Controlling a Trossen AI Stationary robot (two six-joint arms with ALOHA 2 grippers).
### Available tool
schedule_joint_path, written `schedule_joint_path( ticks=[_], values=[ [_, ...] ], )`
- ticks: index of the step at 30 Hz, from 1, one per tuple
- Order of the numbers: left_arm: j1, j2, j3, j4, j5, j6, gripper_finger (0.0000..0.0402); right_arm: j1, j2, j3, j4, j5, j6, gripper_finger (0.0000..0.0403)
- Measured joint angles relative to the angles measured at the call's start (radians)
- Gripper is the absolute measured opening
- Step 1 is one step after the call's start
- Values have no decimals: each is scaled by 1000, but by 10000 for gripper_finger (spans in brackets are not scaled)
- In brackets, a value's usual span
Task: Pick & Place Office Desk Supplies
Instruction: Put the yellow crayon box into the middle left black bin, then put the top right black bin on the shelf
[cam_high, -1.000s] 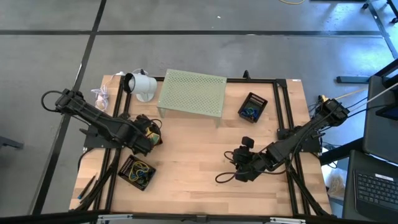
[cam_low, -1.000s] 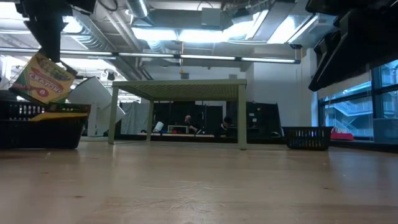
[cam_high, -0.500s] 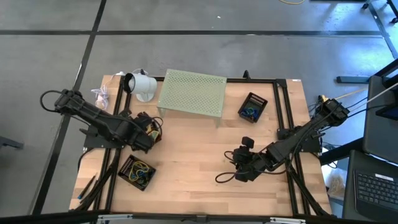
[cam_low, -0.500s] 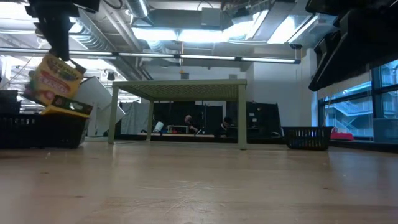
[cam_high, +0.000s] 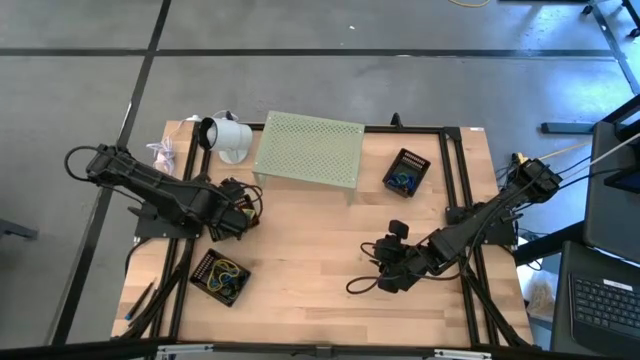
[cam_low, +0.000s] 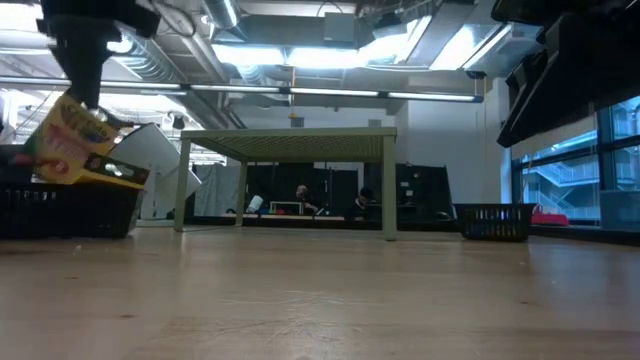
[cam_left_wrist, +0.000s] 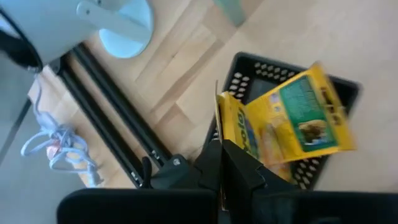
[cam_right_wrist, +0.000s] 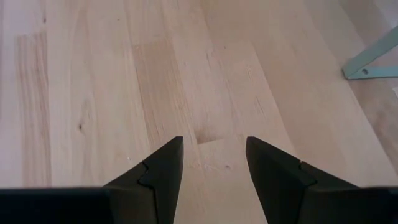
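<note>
My left gripper is shut on a yellow-green card box and holds it over the table's left part, above a black mesh basket. In the low view the box hangs tilted below the gripper, just above the basket's rim. Coloured rubber bands lie in another basket. My right gripper stands open over bare wood, right of the table's middle, with nothing between its fingers. My left gripper pinches the box's narrow yellow edge between its two fingers. The fingers slant down from above. The box hangs tilted below them, lifted clear of the table and over the basket.
A pale green perforated riser stands at the far middle, with a white cup-shaped object to its left. A second black basket sits at the far right. Black frame rails run along the table's sides. Bare wood lies in the middle.
The box has swung in my left gripper's hold: in the low view it hangs a little lower and at a different tilt over the basket. The gripper stays shut on it.
</note>
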Motion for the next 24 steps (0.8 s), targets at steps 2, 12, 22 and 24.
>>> schedule_joint_path(
  ticks=[2,12,22,24],
  values=[
    [0,0,-31,-1,-5,-25,4,0,0,0,0,0,10,180],
    [0,3,-78,2,-4,-65,27,0,0,0,0,0,10,180],
    [0,3,-78,46,47,-70,108,0,0,0,0,0,9,180],
    [0,3,-78,65,29,-68,121,0,0,0,0,0,9,180]
  ],
)
